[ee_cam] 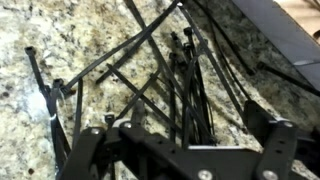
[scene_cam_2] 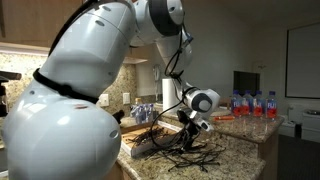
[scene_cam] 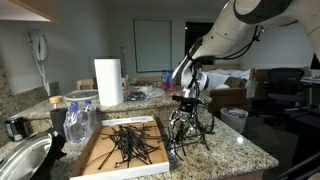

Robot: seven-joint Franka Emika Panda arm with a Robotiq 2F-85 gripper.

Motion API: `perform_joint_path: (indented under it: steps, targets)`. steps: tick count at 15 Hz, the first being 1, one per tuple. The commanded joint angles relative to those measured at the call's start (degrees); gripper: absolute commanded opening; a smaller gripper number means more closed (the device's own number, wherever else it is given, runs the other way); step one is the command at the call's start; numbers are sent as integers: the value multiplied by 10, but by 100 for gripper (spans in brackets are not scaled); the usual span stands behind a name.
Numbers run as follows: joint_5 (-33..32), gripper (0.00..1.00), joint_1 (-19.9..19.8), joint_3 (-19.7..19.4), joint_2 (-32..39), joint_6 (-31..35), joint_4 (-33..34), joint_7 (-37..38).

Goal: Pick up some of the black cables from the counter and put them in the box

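Note:
A loose heap of black cables lies on the speckled granite counter, right under my gripper. In the wrist view my two fingers stand apart at the bottom edge, and a bundle of cables runs up between them. The gripper looks open and straddles the heap. The tan cardboard box sits beside the heap and holds several more black cables. In both exterior views the heap shows below the gripper.
A paper towel roll stands behind the box. Water bottles and a metal bowl sit beside the box. More bottles stand on the counter behind. The counter's edge is near the heap.

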Motion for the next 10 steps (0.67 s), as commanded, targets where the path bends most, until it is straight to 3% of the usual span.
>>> perform_joint_path:
  steps: [1, 4, 5, 7, 10]
  targets:
    - [16, 100, -7, 0, 8, 13, -7, 0]
    - [23, 100, -10, 1, 22, 24, 0, -8]
    - [26, 75, -10, 1, 22, 25, 0, -10]
    - [29, 68, -12, 0, 19, 30, -2, -14]
    - [56, 48, -21, 5, 27, 30, 4, -35]
